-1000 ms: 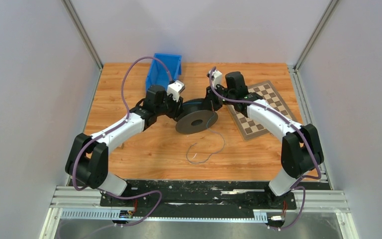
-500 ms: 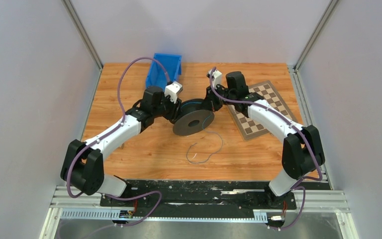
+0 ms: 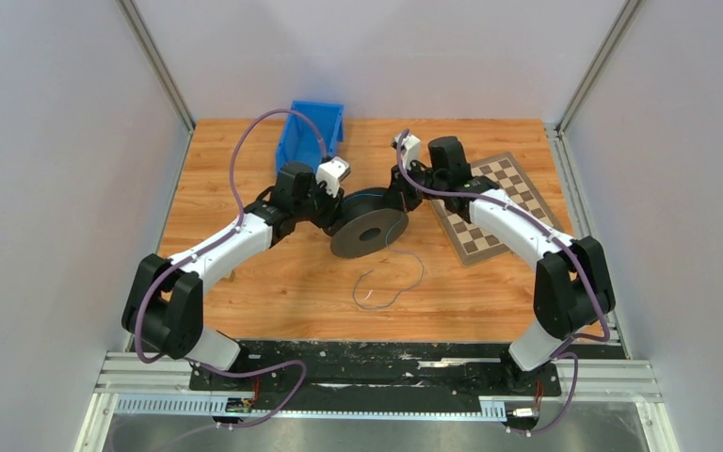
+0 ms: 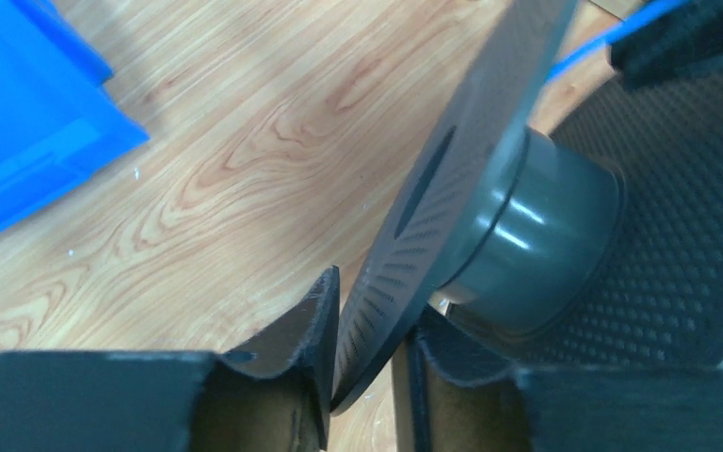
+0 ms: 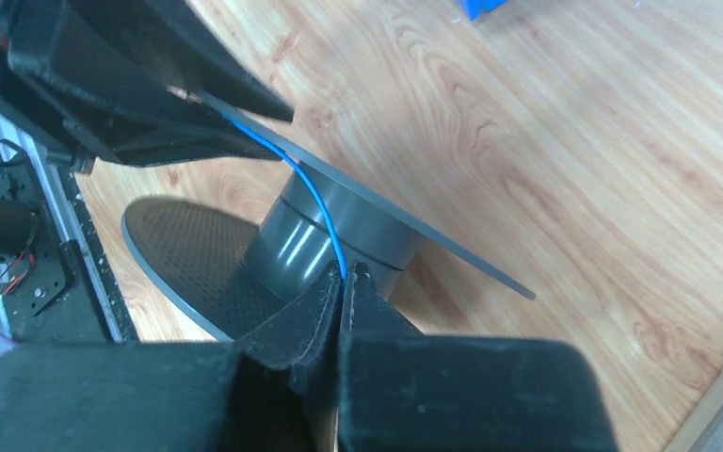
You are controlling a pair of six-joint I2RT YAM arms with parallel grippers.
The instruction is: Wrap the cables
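The left gripper (image 4: 362, 377) has its jaws closing on the rim of one flange of the dark grey plastic spool (image 4: 537, 245) and holds it tipped on edge over the wooden tabletop (image 4: 226, 188). The right gripper (image 5: 343, 282) has its pads pressed together on the thin blue wire (image 5: 313, 193). From those fingertips the wire runs up across the hub and slips under the upper flange, toward the left gripper. The rest of it lies in a loose loop on the table, on the near side of both grippers and well apart from either.

What worries me is that edge grip. The left jaws have only a thin lip of plastic between them, so I reckon a firm tug on the wire from the right gripper could swing the spool round in the jaws or pull it free. The wire is very fine (thread-like, really), and it looks liable to slide through the right pads rather than follow them. Then the turn would go slack on the hub.

If the right gripper lifts past the flange rim, the wire may ride over the edge and miss the hub. The loose loop could cross itself and knot as it gets drawn in. The two grippers are also working very near each other, with a blue plastic bin (image 3: 309, 134) just beyond the left one.
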